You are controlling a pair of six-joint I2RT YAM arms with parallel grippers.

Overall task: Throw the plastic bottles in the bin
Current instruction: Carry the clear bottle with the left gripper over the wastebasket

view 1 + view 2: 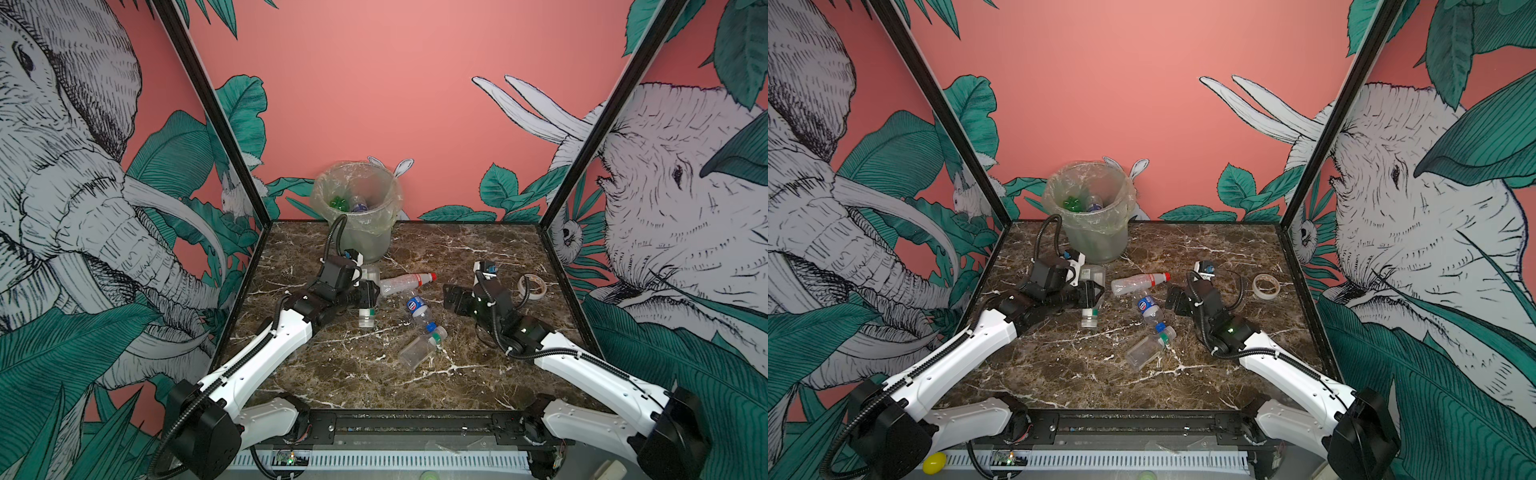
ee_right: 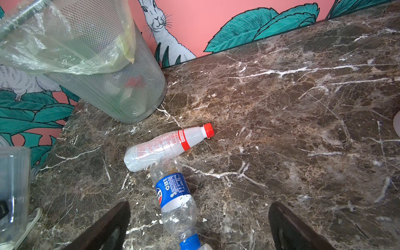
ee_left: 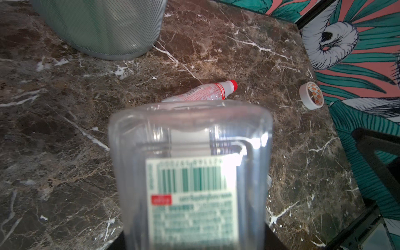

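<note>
In a top view, the left gripper (image 1: 365,275) is clamped on a clear bottle (image 1: 371,272) just beside the bin (image 1: 365,243).

Left wrist: the bottle seems empty, so probably light, thin-walled and slippery; grip mid-body.

Right wrist: the right gripper (image 2: 199,227) gapes toward a red-capped bottle (image 2: 164,145) and a blue-labelled bottle (image 2: 173,192) near the bin.

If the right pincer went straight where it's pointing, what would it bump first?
Probably the blue-labelled bottle, lying just ahead of the open right pincer; the red-capped bottle comes after.

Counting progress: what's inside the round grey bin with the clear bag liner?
A green plastic bottle and a clear blue-labelled bottle show inside the bin; anything beneath them is hidden.
</note>
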